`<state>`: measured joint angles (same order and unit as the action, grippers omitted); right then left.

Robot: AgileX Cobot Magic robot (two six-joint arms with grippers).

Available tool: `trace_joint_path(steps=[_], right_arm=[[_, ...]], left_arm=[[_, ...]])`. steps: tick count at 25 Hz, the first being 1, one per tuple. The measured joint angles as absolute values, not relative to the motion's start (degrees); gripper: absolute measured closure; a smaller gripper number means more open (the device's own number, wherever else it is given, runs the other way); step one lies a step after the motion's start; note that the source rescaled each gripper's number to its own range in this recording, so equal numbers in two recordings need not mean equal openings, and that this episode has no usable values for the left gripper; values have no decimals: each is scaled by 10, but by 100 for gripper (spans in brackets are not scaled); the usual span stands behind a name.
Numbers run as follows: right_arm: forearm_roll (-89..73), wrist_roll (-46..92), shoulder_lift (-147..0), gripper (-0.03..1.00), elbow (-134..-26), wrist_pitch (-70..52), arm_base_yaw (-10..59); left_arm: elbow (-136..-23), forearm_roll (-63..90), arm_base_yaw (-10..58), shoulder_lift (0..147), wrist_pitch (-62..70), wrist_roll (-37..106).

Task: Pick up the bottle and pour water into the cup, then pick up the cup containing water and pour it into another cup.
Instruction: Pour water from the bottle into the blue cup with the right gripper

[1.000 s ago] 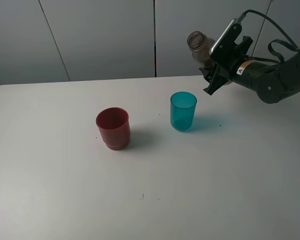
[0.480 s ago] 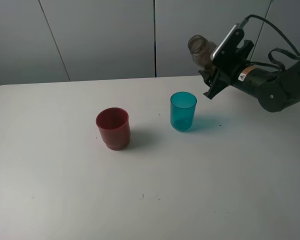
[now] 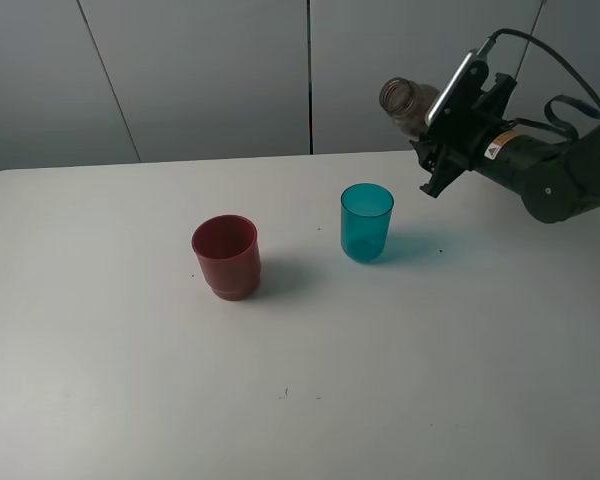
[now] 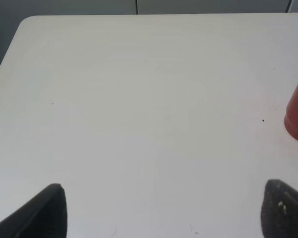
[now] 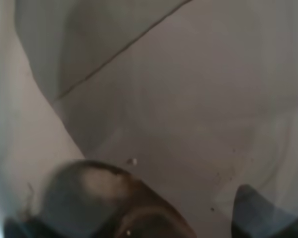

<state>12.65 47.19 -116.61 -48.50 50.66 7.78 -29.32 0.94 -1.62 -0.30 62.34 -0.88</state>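
- Now the right gripper (image 3: 432, 135) is clamped on the tilted bottle (image 3: 404, 102), held in the air above and right of the teal cup (image 3: 366, 222).
- The red cup (image 3: 226, 256) stands left of the teal cup.
- The left gripper (image 4: 166, 210) gapes, empty.

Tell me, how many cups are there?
2. The opaque dark red plastic cup stands near the middle of the white table; the translucent teal-blue plastic tumbler stands apart, to its right in the high view. None looks hidden.
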Motion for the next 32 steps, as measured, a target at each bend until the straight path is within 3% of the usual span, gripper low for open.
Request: trace_joint_path(steps=[32], right_arm=[[150,594,-1166,97,-484,479,57]], left_arm=[[-293,9,-16,-3,623,-8]])
